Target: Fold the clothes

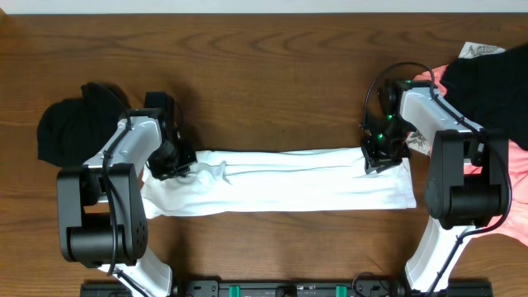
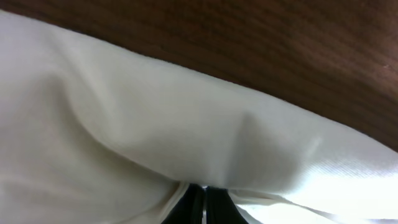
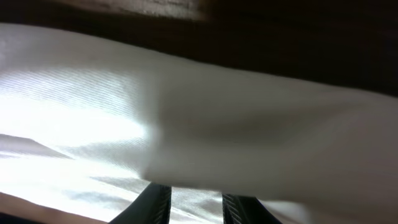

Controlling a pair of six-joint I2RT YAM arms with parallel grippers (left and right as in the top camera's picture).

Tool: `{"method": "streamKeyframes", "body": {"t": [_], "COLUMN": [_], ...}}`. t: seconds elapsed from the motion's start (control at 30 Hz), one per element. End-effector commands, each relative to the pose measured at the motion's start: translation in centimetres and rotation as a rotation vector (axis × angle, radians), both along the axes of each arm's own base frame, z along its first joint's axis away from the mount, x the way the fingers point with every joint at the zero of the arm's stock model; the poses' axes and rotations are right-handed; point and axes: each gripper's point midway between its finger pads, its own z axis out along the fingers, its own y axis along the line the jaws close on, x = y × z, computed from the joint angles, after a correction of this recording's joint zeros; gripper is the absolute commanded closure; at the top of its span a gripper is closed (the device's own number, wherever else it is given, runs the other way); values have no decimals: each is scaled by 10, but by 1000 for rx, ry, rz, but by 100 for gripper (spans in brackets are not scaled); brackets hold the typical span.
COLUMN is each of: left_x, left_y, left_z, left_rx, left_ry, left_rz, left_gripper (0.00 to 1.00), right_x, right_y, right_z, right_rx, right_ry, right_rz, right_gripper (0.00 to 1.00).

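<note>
The white T-shirt (image 1: pixel 289 177) lies as a long narrow strip across the table. My left gripper (image 1: pixel 177 165) is at its left end, shut on bunched fabric. In the left wrist view the dark fingers (image 2: pixel 198 208) are pressed together, with white cloth (image 2: pixel 155 124) spilling over them. My right gripper (image 1: pixel 375 161) sits on the strip's upper right corner. In the right wrist view its fingers (image 3: pixel 155 202) stand apart, lit shirt fabric shows between them, and a fold of shirt (image 3: pixel 249 143) hides the tips.
A black garment (image 1: pixel 70 124) is piled at the left, behind the left arm. Another black garment (image 1: pixel 487 82) lies over a coral-pink one (image 1: pixel 516 173) at the right edge. Brown wooden table (image 1: pixel 272 74) shows beyond the strip.
</note>
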Motion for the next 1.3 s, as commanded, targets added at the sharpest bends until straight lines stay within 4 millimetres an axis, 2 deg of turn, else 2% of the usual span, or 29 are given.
{"method": "streamKeyframes", "body": {"t": [0.0,0.07,0.13,0.2,0.3,0.4,0.63,0.73,0.97,1.27], "left_x": [-23,-23,-23,-23,-22,-22,-21,-21,-21,-21], "left_y": [30,30,30,30,30,30,31,31,31,31], "left_z": [-26,-26,-26,-26,-26,-26,-26,-26,-26,-26], "left_rx": [126,126,126,126,126,126,126,126,126,126], "left_ry": [107,107,107,105,104,104,97,97,97,97], "left_rz": [0,0,0,0,1,1,1,1,1,1], "left_gripper": [94,94,94,94,94,94,94,94,94,94], "right_x": [28,44,64,74,71,55,14,2,-14,-31], "right_y": [8,24,62,101,151,197,289,316,355,378], "right_z": [31,57,98,135,170,184,163,153,120,87], "right_rx": [37,100,278,451,655,811,905,894,845,818], "right_ry": [-100,-173,-296,-391,-459,-439,-371,-369,-349,-295], "right_rz": [8,9,41,79,142,219,366,397,414,427], "right_gripper": [73,72,71,71,72,72,73,73,74,74]}}
